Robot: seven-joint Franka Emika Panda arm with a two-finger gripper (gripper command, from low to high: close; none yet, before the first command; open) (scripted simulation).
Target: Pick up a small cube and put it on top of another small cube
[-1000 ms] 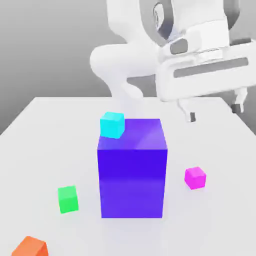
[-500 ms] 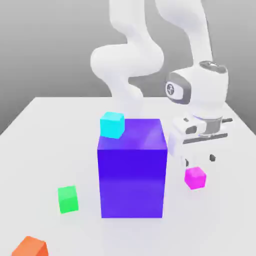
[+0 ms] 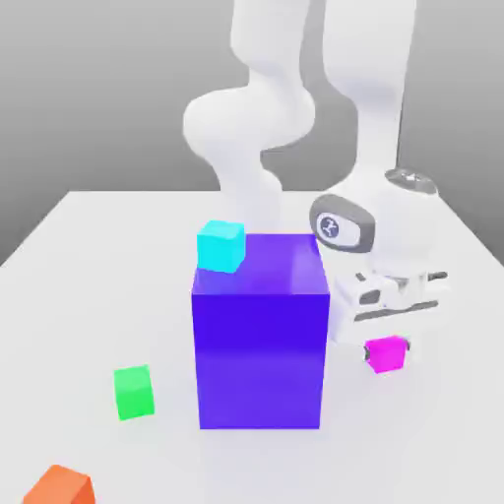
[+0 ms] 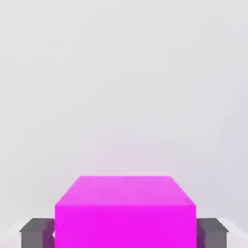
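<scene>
I see the hand (image 3: 388, 349) down low by the big block (image 3: 261, 359), on the exterior view's right of it. Its two fingers (image 4: 38, 233) squeeze the pink cube (image 3: 387, 354), one on each side. I think they go on two flat sides facing away from each other so the cube won't twist or slip out. The pink cube is down at the table (image 3: 285, 468), near the block, and I can't tell if it is up off it at all. The hand points down, I guess so it can lift the cube straight up.

The green cube (image 3: 134, 393) sits on the exterior view's left of the block, with its top bare. That is good, because the pink one should go there. The big block is in between, so I think the hand must go up high and over, or it could bump the block or the blue cube (image 3: 221, 246) on top of it.

I count one big block and four small cubes: one pink, one green, one blue, and one orange (image 3: 61, 486), past the green one from the block. There is one arm (image 3: 379, 128).
</scene>
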